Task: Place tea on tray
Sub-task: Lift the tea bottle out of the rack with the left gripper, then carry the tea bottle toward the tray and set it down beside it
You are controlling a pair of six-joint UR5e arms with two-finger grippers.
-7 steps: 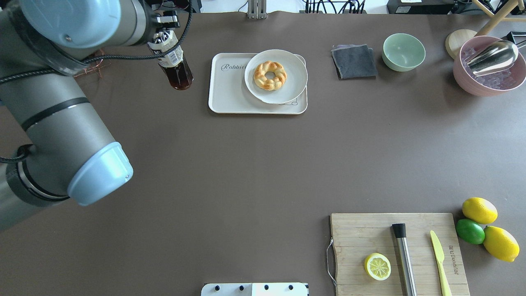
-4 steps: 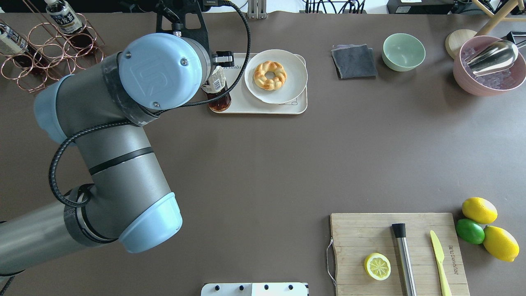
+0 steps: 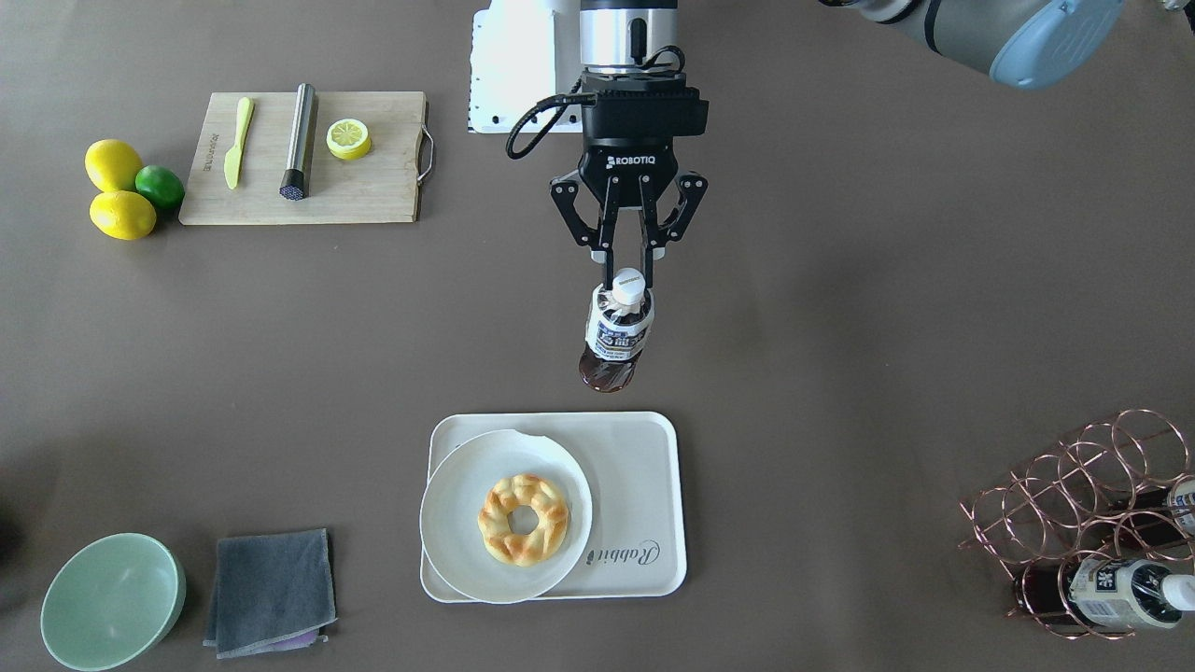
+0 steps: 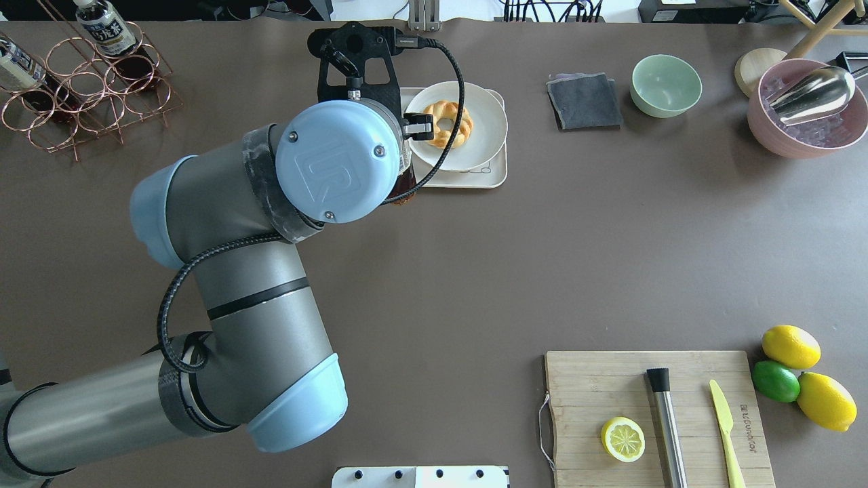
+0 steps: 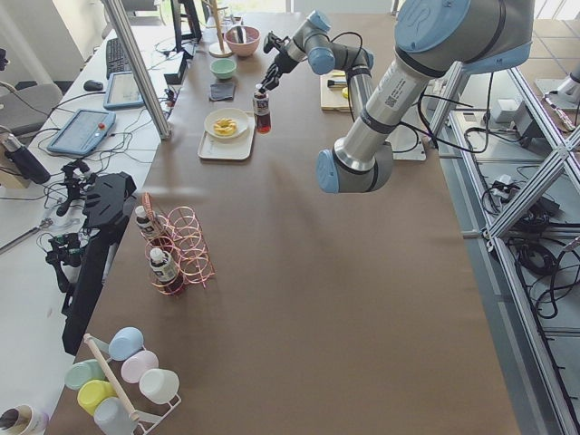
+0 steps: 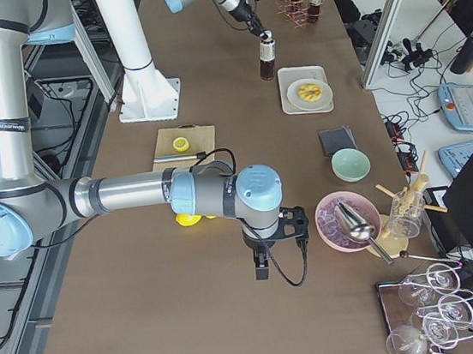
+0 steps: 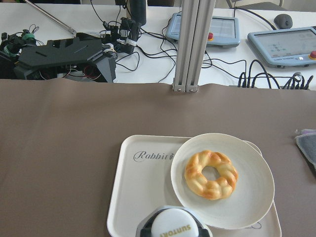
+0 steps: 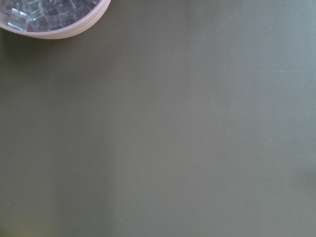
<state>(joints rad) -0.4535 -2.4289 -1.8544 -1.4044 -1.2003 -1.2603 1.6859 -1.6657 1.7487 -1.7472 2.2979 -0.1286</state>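
Observation:
My left gripper (image 3: 627, 276) is shut on the white cap of the tea (image 3: 616, 341), a small bottle of dark reddish-brown liquid. The bottle hangs in the air at the robot-side edge of the cream tray (image 3: 644, 467). In the left wrist view the cap (image 7: 173, 224) sits over the tray's near rim (image 7: 143, 187). In the overhead view my wrist hides most of the bottle (image 4: 407, 183). The right gripper (image 6: 274, 234) shows only in the exterior right view, near a pink bowl; it is open.
A white plate (image 3: 467, 504) with a ring pastry (image 3: 523, 519) covers the tray's half away from the "Rabbit" lettering. A copper rack (image 3: 1092, 523) holds other bottles. Also here: cutting board (image 3: 308, 159), green bowl (image 3: 112, 602), grey cloth (image 3: 271, 593), pink ice bowl (image 4: 807, 108).
My left arm has swung right with the bottle, from the table left of the tray to the tray's robot-side edge. The gripper has stayed shut on the cap.

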